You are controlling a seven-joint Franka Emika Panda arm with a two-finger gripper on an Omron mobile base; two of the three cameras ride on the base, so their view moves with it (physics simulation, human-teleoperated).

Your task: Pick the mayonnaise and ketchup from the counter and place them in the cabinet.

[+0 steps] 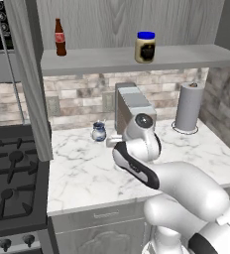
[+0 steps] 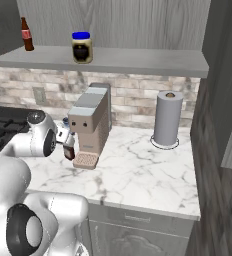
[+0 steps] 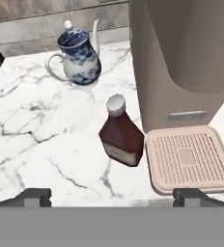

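Observation:
The ketchup point(image 3: 122, 137), a squat reddish-brown bottle with a pale cap and label, stands on the marble counter point(image 3: 36, 144) beside the coffee machine's drip tray. My gripper point(image 3: 113, 195) hovers above it, open, with its fingertips point(image 3: 34, 197) set wide on either side and touching nothing. From the right base view the gripper point(image 2: 64, 137) hangs just over the ketchup point(image 2: 69, 151). The mayonnaise point(image 1: 145, 47), with its blue lid, stands on the cabinet shelf point(image 1: 186, 55), also seen as the jar point(image 2: 82, 47) from the right.
A beige coffee machine point(image 2: 90, 120) with a drip tray point(image 3: 186, 157) stands right of the ketchup. A blue-and-white jug point(image 3: 77, 58) sits behind it. A paper towel roll point(image 2: 167, 119) is far right, a slim red-labelled bottle point(image 1: 60, 38) on the shelf, a stove point(image 1: 13, 173) left.

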